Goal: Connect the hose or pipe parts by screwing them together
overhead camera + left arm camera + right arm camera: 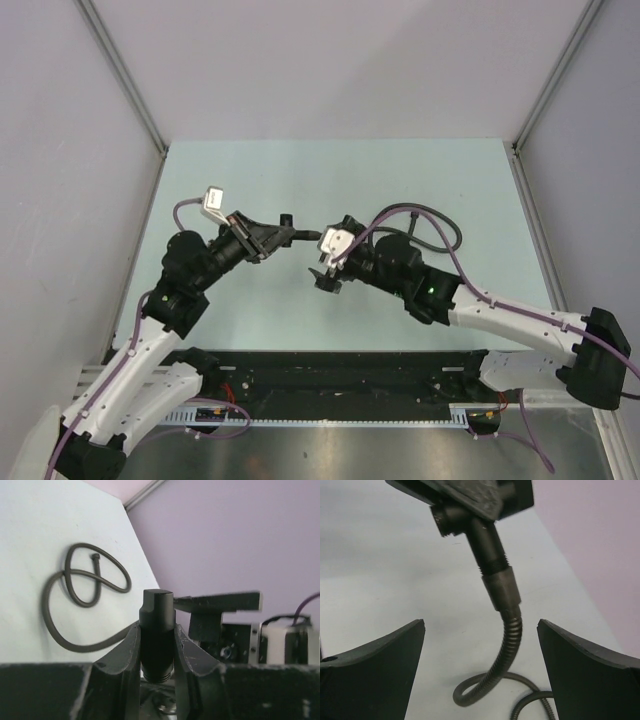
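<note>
My left gripper [156, 645] is shut on a black pipe fitting [157, 630] and holds it above the table. In the right wrist view that fitting [470, 527] joins the threaded end collar [502, 587] of a ribbed dark grey hose [507, 650]. The hose hangs down from there and loops on the table. My right gripper [481, 630] is open. Its fingers stand wide on either side of the hose and touch nothing. From above, the left gripper [288, 237] and the right gripper [328, 268] face each other at mid-table. The hose [447, 238] coils behind the right arm.
The hose's coils [85, 587] lie on the pale green table [300, 170] with a free end [95, 556] pointing up. Purple cables [400, 210] run along both arms. Grey walls stand on three sides. A black rail [340, 375] runs along the near edge.
</note>
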Robot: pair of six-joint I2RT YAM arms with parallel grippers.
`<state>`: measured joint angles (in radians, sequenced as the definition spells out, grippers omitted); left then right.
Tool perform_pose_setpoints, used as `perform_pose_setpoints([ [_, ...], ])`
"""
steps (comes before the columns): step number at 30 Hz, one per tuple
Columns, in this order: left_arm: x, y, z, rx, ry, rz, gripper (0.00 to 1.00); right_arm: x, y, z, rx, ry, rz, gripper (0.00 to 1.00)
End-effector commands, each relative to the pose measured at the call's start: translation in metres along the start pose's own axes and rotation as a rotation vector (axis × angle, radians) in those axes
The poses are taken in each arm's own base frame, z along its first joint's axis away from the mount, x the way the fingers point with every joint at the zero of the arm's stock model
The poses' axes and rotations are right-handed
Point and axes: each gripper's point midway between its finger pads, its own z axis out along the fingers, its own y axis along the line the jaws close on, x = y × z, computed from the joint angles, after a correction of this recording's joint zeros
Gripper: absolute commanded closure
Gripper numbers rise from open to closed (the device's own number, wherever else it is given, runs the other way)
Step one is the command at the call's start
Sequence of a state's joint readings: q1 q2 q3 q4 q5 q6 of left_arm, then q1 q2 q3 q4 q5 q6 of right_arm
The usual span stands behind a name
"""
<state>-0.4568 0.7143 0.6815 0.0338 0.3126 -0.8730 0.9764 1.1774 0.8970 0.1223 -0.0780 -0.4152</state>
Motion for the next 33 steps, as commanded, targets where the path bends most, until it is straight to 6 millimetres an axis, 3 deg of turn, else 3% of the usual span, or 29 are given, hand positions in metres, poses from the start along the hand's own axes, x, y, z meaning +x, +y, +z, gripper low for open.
perform_pose_setpoints([
  [1,-0.032,-0.041,-0.007,0.067,-0.082,-0.234,1.0,-0.022,-0.033,-0.012,0.309,-0.02,-0.219,0.0],
  [3,-0.031,-0.043,-0.007,0.057,-0.069,-0.292,1.0,-0.03,-0.041,-0.015,0.383,-0.03,-0.271,0.0],
  [7,-0.028,-0.041,-0.007,0.028,-0.048,-0.393,1.0,-0.037,-0.034,-0.011,0.388,-0.038,-0.352,0.03],
  [16,-0.013,-0.037,-0.004,-0.032,0.049,-0.503,1.0,-0.048,-0.02,0.0,0.394,-0.063,-0.479,0.24],
  [17,-0.012,-0.037,-0.004,-0.036,0.052,-0.515,1.0,-0.05,-0.019,0.001,0.392,-0.069,-0.486,0.3],
  [20,-0.011,-0.038,-0.006,-0.037,0.058,-0.533,0.99,-0.05,-0.011,0.004,0.359,-0.077,-0.5,0.6],
  [21,-0.011,-0.039,-0.006,-0.034,0.061,-0.533,1.0,-0.049,-0.008,0.005,0.346,-0.081,-0.497,0.77],
  [23,-0.01,-0.043,-0.005,-0.023,0.082,-0.517,1.0,-0.05,0.004,0.007,0.278,-0.106,-0.47,0.88],
  [24,-0.008,-0.043,-0.004,-0.02,0.092,-0.494,1.0,-0.052,0.007,0.007,0.251,-0.118,-0.453,0.99],
  [30,0.013,-0.022,0.011,0.006,0.198,-0.155,1.0,-0.049,0.033,0.007,-0.058,-0.162,-0.213,1.0],
  [31,0.021,-0.016,0.012,0.01,0.218,-0.123,1.0,-0.045,0.025,0.006,-0.066,-0.158,-0.179,1.0],
  [33,0.026,-0.024,0.014,0.122,0.236,-0.046,1.0,-0.042,0.033,0.003,-0.165,-0.174,-0.097,1.0],
])
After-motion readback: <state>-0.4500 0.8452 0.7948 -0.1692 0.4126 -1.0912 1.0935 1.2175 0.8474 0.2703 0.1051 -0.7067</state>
